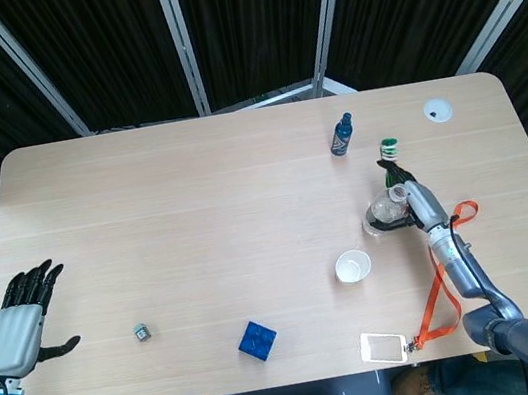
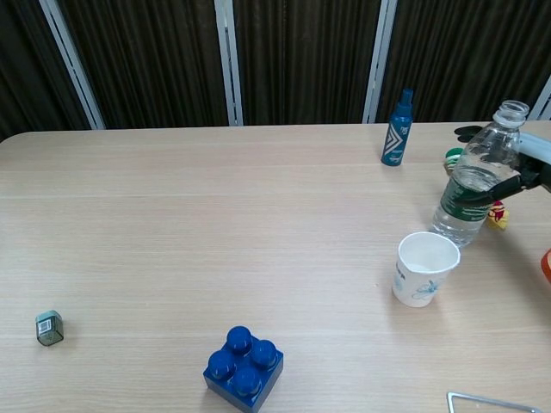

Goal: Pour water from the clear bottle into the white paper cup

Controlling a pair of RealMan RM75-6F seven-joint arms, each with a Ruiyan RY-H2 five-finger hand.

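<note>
The clear bottle (image 2: 476, 188) has no cap and leans to the right with its base on the table, just behind the white paper cup (image 2: 424, 268). My right hand (image 2: 535, 165) is at the frame's right edge with its fingers spread; the thumb touches the bottle's side and a dark finger shows behind its neck. In the head view the bottle (image 1: 384, 210) is up and right of the cup (image 1: 353, 267), with the right hand (image 1: 415, 201) beside it. My left hand (image 1: 18, 330) hovers open by the table's front left corner, holding nothing.
A blue spray bottle (image 2: 397, 128) stands behind the cup. A small green and red toy (image 2: 495, 213) lies by the right hand. A blue brick (image 1: 257, 341) and a small grey cube (image 1: 142, 331) lie near the front. An orange lanyard (image 1: 442, 289) with a badge (image 1: 382, 345) lies front right.
</note>
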